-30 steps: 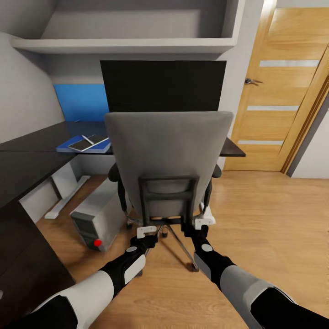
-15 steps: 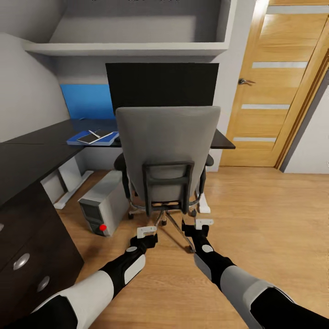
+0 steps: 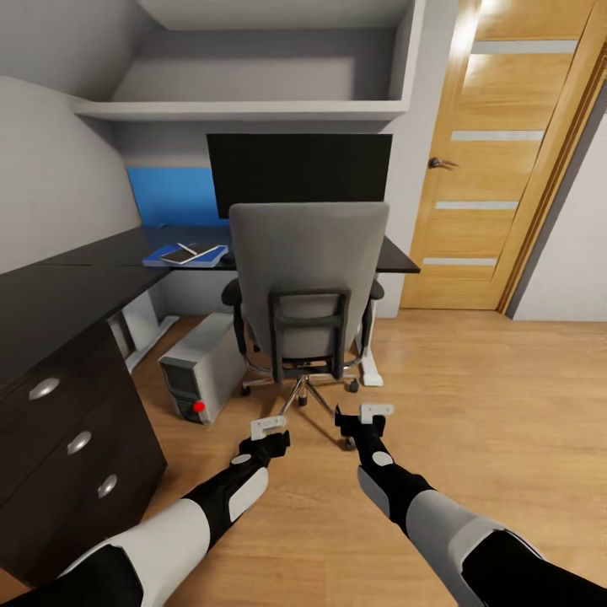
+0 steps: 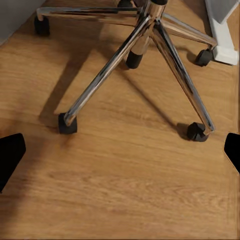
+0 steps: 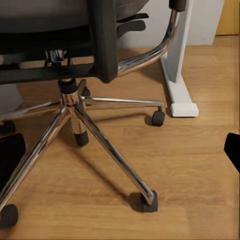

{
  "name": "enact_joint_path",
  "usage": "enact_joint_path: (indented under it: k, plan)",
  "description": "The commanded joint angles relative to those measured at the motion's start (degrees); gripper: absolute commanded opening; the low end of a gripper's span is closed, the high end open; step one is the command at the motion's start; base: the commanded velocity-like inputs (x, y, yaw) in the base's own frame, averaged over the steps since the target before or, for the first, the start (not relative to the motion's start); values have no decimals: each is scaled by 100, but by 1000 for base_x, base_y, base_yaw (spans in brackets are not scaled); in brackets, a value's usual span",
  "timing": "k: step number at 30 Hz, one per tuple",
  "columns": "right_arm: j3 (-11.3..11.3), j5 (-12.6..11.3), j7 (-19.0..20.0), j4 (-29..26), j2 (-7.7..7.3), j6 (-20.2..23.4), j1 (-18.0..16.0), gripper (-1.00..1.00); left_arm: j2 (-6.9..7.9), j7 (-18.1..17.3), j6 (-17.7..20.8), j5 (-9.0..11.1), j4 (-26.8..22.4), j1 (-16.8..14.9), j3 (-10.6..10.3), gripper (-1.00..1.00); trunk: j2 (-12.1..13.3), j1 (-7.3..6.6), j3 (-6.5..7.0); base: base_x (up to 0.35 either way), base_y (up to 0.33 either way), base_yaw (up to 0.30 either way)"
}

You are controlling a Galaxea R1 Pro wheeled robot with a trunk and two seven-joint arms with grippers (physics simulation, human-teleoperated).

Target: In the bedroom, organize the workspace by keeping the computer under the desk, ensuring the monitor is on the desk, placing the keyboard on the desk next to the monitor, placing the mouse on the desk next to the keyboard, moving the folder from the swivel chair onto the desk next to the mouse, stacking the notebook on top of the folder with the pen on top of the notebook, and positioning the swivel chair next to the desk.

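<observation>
Facing the counter (image 3: 396,257), the swivel chair (image 3: 308,270) stood upright, back toward the robot.
Left gripper (image 3: 270,427) and right gripper (image 3: 368,413) hung released, fingers spread, empty.

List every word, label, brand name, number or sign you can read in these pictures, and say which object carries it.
None: no readable text shows in any view.
The monitor has a blank black screen.
The computer shows a red light on its front, no lettering.
The folder, the notebook on it and the door carry no visible writing.
The chair shows no label.
</observation>
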Motion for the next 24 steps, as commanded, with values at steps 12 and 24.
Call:
enact_joint_path:
  k: [12, 24]
  plan:
    - [40, -73, -38, 979, -49, -718, 10, 100, 22, -17, -45, 338, 1078, -7, -71, 100, 14, -32, 261, -2, 0, 0]
    - [27, -118, -41, 1388, -62, -1670, 1087, 100, 20, -28, -905, 360, 1922, 457, -73, 100, 457, -276, 481, 0, 0, 0]
